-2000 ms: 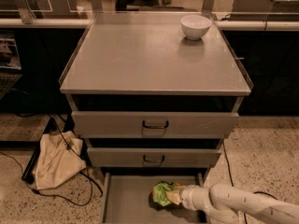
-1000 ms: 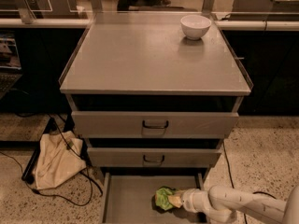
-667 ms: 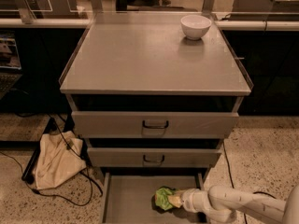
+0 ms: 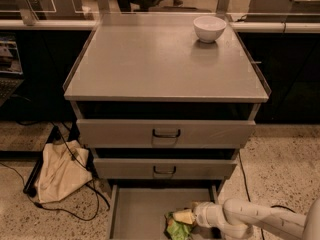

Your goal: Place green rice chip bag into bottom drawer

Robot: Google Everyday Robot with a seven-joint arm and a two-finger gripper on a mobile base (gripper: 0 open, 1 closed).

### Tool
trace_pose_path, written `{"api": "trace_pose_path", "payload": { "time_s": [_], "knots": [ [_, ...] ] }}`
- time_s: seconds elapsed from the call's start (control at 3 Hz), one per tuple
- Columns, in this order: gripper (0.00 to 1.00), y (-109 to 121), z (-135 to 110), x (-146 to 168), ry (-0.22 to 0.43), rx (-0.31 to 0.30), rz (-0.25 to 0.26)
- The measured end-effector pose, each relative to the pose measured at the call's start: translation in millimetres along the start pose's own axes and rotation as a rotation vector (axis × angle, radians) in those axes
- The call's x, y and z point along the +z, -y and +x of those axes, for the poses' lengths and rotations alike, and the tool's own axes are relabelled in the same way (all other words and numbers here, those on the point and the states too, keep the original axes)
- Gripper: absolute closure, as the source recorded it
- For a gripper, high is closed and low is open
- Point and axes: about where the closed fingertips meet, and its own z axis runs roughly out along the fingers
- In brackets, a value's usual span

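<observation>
The green rice chip bag [image 4: 177, 227] lies crumpled inside the open bottom drawer [image 4: 140, 214], toward its right front. My gripper [image 4: 193, 217] reaches in from the right on a white arm and sits right against the bag's right edge, low over the drawer floor. The gripper's tip shows over the bag. The drawer is pulled out below the two upper drawers.
The two upper drawers [image 4: 166, 133] are shut or nearly shut above my arm. A white bowl [image 4: 209, 28] stands on the cabinet top at the back right. A beige cloth bag [image 4: 57, 171] and black cables lie on the floor left of the cabinet.
The bag and my gripper have moved a little lower and nearer the drawer's front. The bag looks more slumped on the drawer floor.
</observation>
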Motion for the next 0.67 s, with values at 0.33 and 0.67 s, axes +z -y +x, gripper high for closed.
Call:
{"api": "trace_pose_path", "payload": {
  "time_s": [0.33,0.67],
  "knots": [
    [0.0,0.0,0.0,0.0,0.0,0.0,0.0],
    [0.0,-0.1,0.0,0.0,0.0,0.0,0.0]
  ]
}}
